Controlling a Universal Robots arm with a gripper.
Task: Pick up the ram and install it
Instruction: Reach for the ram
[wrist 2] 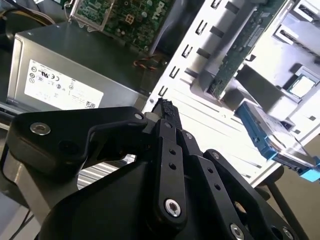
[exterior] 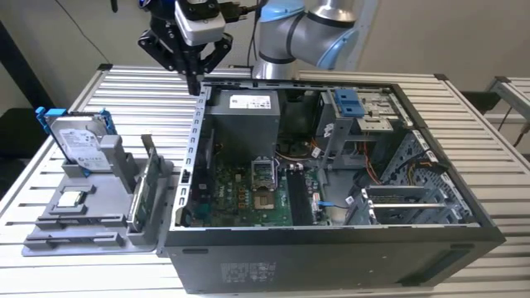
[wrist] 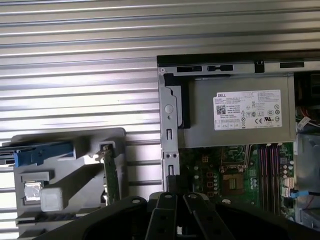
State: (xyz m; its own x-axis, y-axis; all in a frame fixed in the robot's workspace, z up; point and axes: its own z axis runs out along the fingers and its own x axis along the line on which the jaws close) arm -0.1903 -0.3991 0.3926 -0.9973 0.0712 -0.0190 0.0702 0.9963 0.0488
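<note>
In both wrist views the gripper (wrist 2: pixel 162 106) is seen closest, its fingers pressed together with nothing pinched between them. It hangs over the side wall of the computer case (exterior: pixel 331 261), close to the power supply (wrist: pixel 200 115). The ram (wrist: pixel 111 175) is stood on its long edge in the grey fixture (exterior: pixel 83 239), lower than the fingertips and out beyond that wall, well apart from them. Its long axis is set roughly parallel to the wall.

a robotics lab or test workshop: an opened computer case (exterior: pixel 331 264) lies on a slatted metal tabletop (exterior: pixel 133 93) beside a grey parts fixture (exterior: pixel 79 234), with an industrial robot arm (exterior: pixel 319 28) behind.
</note>
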